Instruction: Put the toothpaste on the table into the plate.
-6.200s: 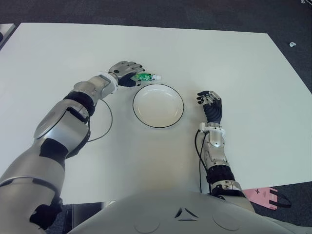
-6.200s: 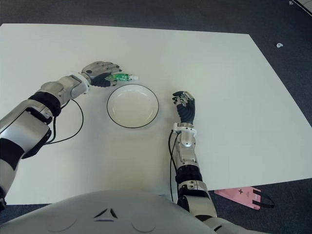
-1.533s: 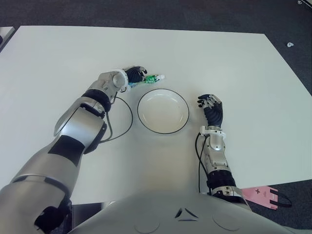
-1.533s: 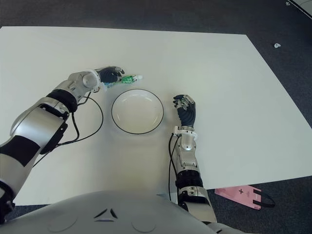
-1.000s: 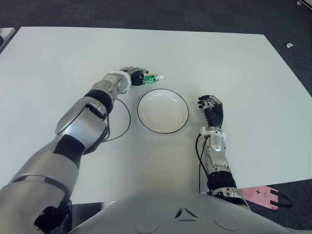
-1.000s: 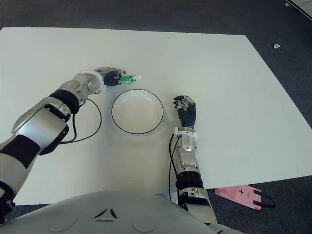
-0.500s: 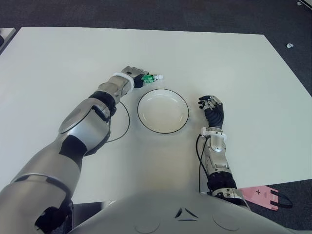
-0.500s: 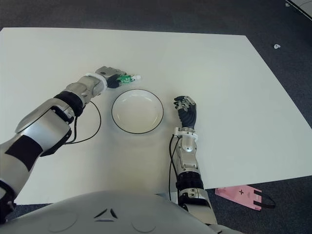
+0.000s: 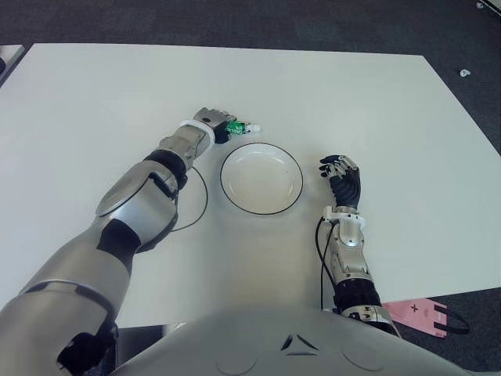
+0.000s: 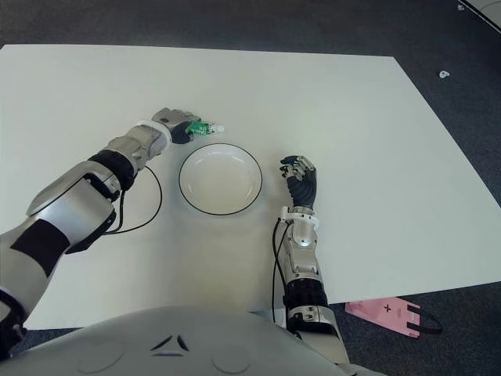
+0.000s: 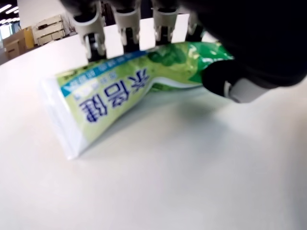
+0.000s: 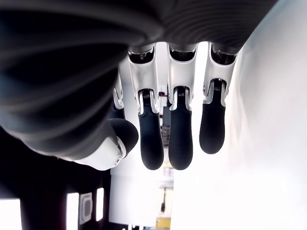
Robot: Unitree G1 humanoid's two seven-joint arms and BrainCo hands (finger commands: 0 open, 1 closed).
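Just beyond the plate (image 9: 261, 178) on the white bench (image 9: 376, 110), green toothpaste (image 9: 236, 127) lying flat, left hand (image 9: 213, 124) over its tail, fingers (image 11: 127, 24) curled onto the tube, thumb beside it, right hand (image 9: 342, 178) right of the plate, fingers relaxed, empty.

White table (image 9: 376, 94) fills most of the view, matte and evenly lit. Dark grey carpet floor (image 9: 235, 19) beyond the far edge and to the right. Small white scrap (image 9: 465, 73) on the carpet at right. Pink bag (image 9: 419, 313) with a black strap on the floor by the near right table corner.
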